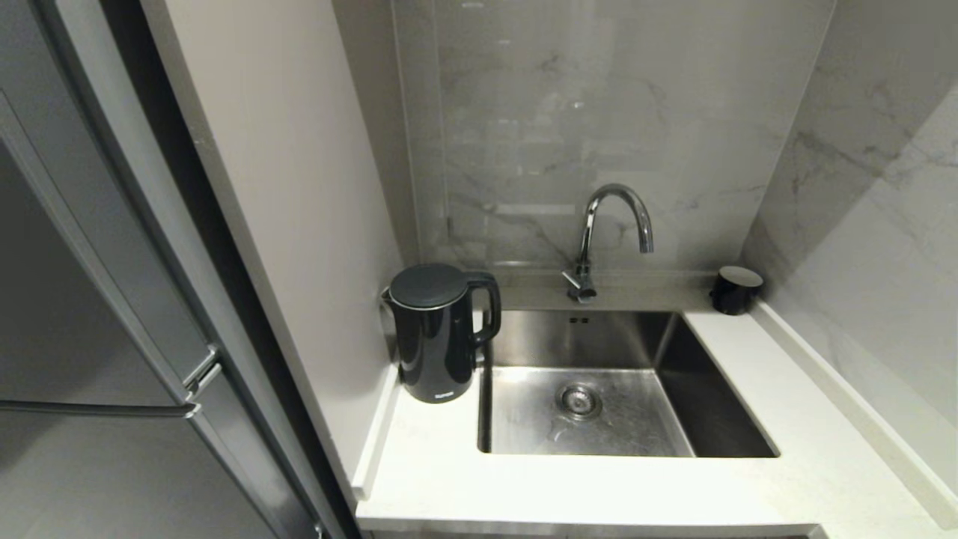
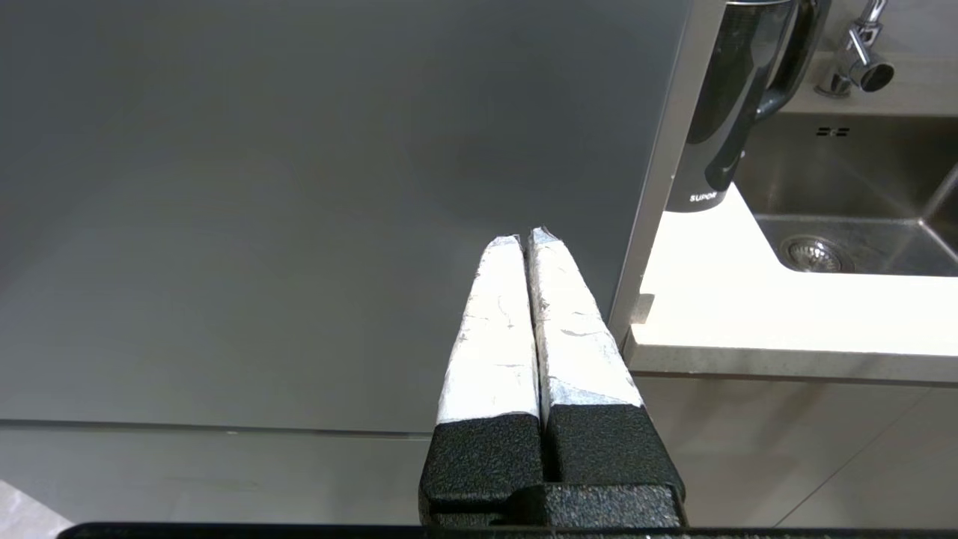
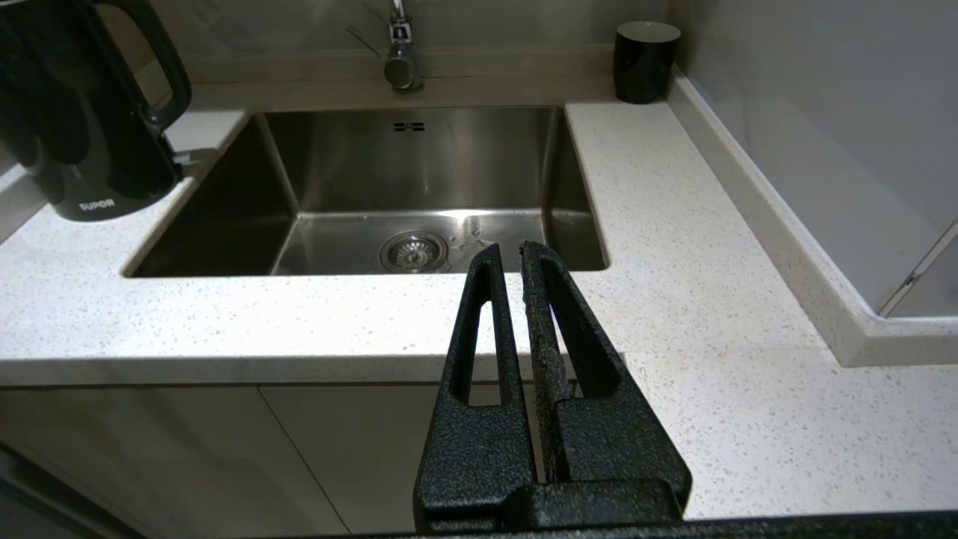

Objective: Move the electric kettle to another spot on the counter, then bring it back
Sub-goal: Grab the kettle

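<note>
Glossy black electric kettle (image 1: 434, 337), speckled stone counter (image 1: 524, 486)

Glossy black electric kettle (image 1: 434, 337) with white lettering; white, finely speckled counter (image 3: 673, 247); steel-grey sink (image 1: 673, 352); black cup (image 1: 735, 290), pale rim; grey-veined marble wall (image 1: 569, 135)

We see a marble-look wall (image 1: 599, 135) behind a steel sink (image 1: 621, 404) with a chrome tap (image 1: 610, 224). Grey fridge (image 1: 90, 299) on the left, beige side panel (image 1: 299, 187) beside it, pale cabinet doors (image 3: 322, 442) below.
</note>
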### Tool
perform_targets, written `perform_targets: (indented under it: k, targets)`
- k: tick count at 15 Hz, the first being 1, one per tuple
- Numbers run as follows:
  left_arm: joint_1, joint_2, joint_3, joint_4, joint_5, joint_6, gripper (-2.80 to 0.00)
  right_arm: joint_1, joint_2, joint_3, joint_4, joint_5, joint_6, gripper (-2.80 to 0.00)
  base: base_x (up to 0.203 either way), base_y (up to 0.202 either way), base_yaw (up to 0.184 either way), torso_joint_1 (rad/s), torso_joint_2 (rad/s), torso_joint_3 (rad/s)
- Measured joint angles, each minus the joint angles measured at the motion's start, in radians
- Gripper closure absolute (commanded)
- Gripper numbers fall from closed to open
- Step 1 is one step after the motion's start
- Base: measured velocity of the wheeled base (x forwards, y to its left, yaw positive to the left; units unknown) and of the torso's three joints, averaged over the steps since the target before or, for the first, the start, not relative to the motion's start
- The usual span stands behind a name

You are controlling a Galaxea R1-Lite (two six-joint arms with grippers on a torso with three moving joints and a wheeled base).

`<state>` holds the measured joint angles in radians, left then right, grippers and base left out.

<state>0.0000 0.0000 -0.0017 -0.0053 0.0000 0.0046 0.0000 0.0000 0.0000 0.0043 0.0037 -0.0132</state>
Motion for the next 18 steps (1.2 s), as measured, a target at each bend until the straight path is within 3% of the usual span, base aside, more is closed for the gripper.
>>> perform_targets:
  k: [18]
  targets:
    - [-0.002,0.000,0.000,-0.003,-0.001,-0.004,0.00,0.000,0.000,0.000,0.000,-0.001,0.000,0.00,0.000,0.000,0.000,0.000,0.00,0.000]
